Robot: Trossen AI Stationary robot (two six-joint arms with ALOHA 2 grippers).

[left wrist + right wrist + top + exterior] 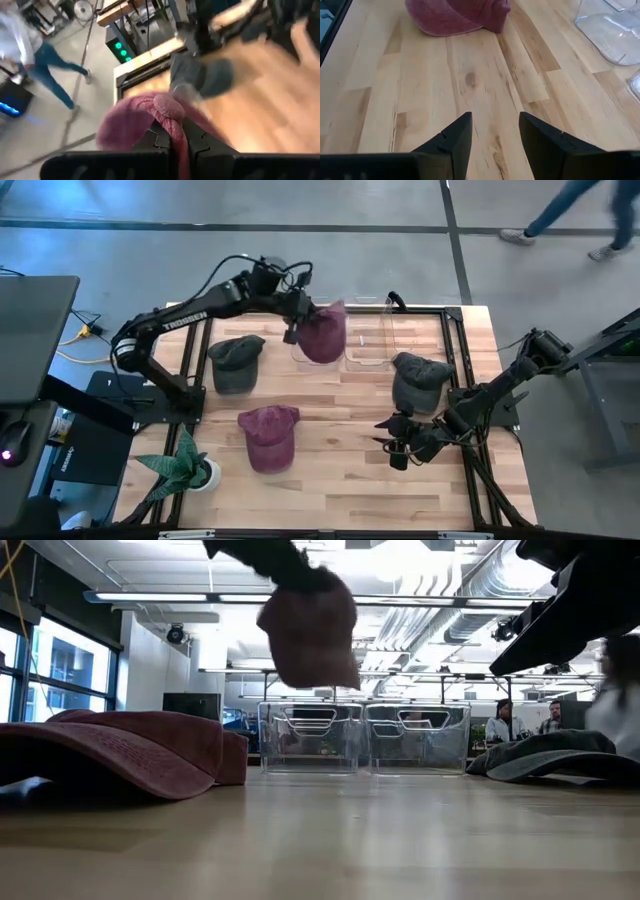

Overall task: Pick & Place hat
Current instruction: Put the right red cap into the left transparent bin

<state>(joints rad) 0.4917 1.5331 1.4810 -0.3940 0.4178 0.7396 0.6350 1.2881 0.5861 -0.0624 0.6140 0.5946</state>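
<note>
My left gripper point(296, 330) is shut on a maroon hat point(323, 332), held in the air at the table's far middle, over the near-left edge of two clear bins point(370, 335). In the low view the hat point(310, 630) hangs well above the bins point(360, 738). A second maroon hat point(268, 436) lies on the table at the near middle, a dark grey hat point(237, 362) to the left, and another grey hat point(420, 378) to the right. My right gripper point(400, 445) is open and empty, low over the near right of the table. My left gripper pinches a bunched fold of the maroon hat's cloth point(172, 122) between its two fingers point(159, 139). The hat is lifted clear of the table and hangs from the fingers, its crown bulging out beyond them point(125, 125).
A potted plant point(185, 470) stands at the near left corner. The right wrist view shows bare wood ahead of my right gripper point(495, 132), the lying maroon hat point(455, 15) beyond it and a clear bin point(615, 30) to one side. People walk on the floor beyond the table.
</note>
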